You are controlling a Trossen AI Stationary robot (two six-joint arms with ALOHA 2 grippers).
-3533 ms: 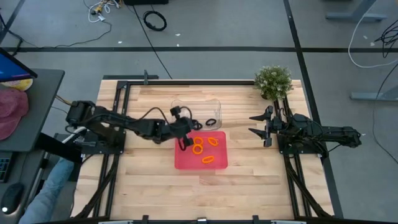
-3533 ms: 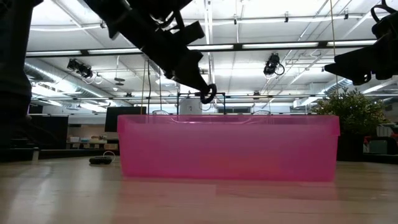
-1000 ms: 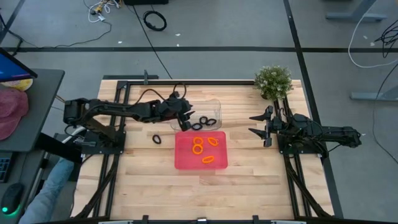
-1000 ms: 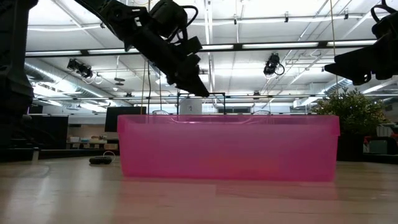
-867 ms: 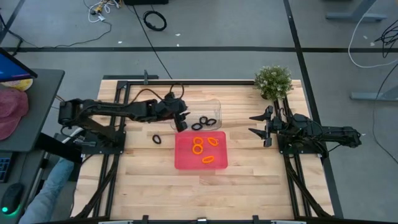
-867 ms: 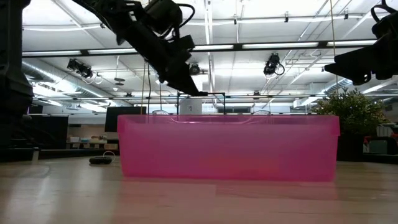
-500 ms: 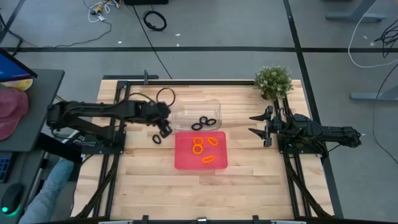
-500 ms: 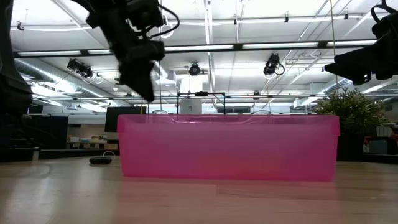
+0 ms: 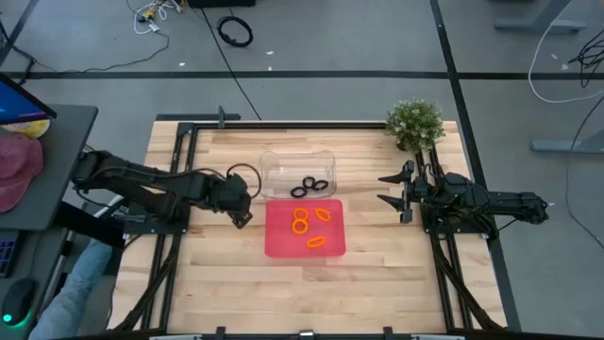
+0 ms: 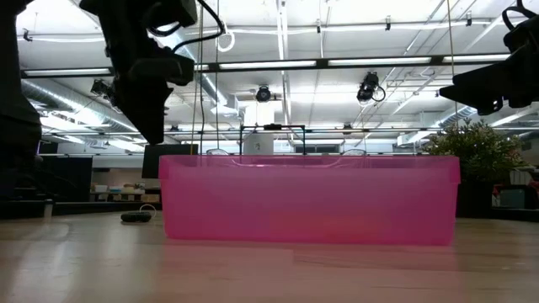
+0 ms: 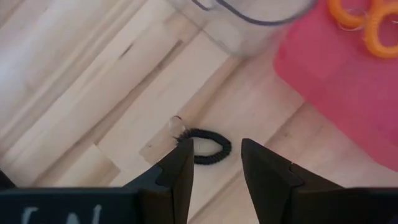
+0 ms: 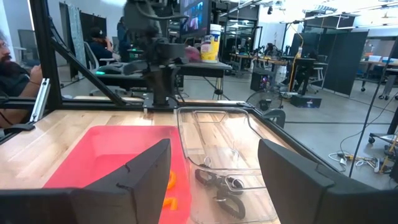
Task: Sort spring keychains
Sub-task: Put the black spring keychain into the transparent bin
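Hovering left claw [image 11: 214, 163] | over black keychain [image 11: 205, 149] | overhead hides it

No legible text, labels, brands or numbers in these views except white lettering on the left claw and a 1 on a white sign behind the tray.

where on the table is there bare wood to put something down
Bare wood runs along the near edge below the red tray, and between that tray and the right pincer. It is crowded at the clear bin, and left of the tray, where the left pincer hangs over a black keychain.
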